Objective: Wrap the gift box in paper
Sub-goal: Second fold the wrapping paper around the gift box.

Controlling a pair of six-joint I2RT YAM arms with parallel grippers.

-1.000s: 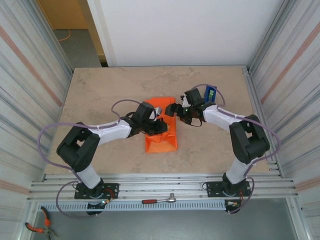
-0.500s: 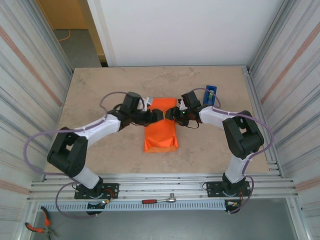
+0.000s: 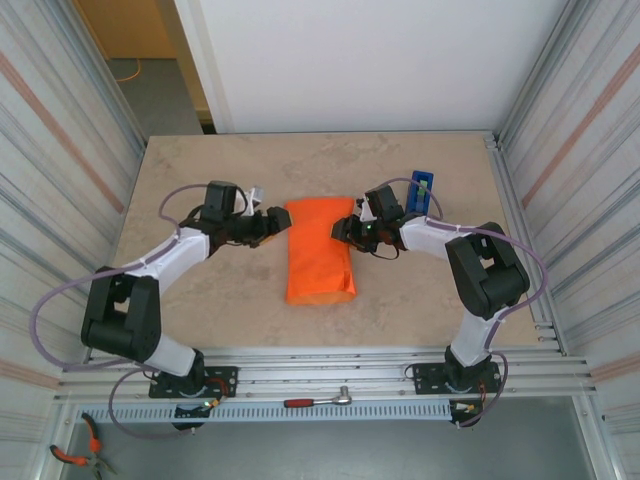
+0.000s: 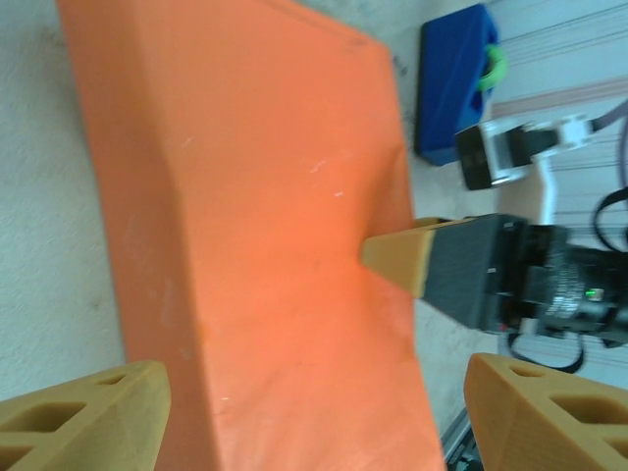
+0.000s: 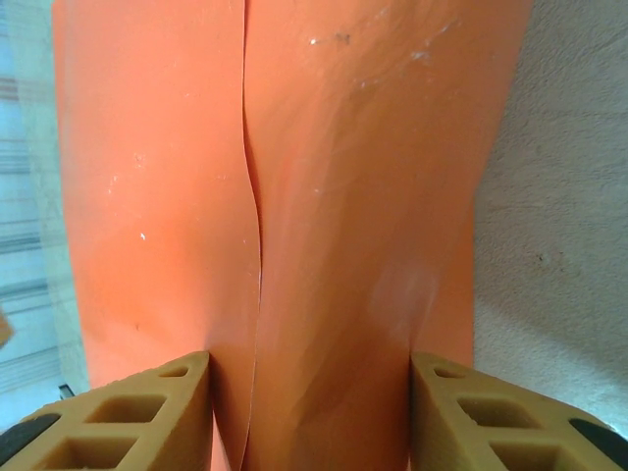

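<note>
Top cam: paper [image 3: 320, 255] lies mid-table [image 3: 200, 300] as a folded orange bundle, long axis running near to far. Gift box can't be told apart from the paper, all the same orange.

L gripper [image 3: 272, 222] sits just left of the bundle's far end, not touching it. L wrist cam: its fingers [image 4: 83, 422] stand wide apart at the frame's bottom corners with nothing between them, so jaws open.

R gripper [image 3: 343, 228] is at the bundle's right edge, far half. L wrist cam adds one tan R fingertip [image 4: 397, 257] pressed onto that edge, with the paper dimpled there. R wrist cam: both pads [image 5: 147, 412] part-spread, orange surface filling the gap. Can't tell whether it clamps anything.

R wrist cam also picks up an overlap seam [image 5: 253, 216] running lengthwise down the paper; top cam doesn't resolve it.

Blue tape dispenser [image 3: 422, 190] stands right of the R gripper, apart from the paper.
</note>
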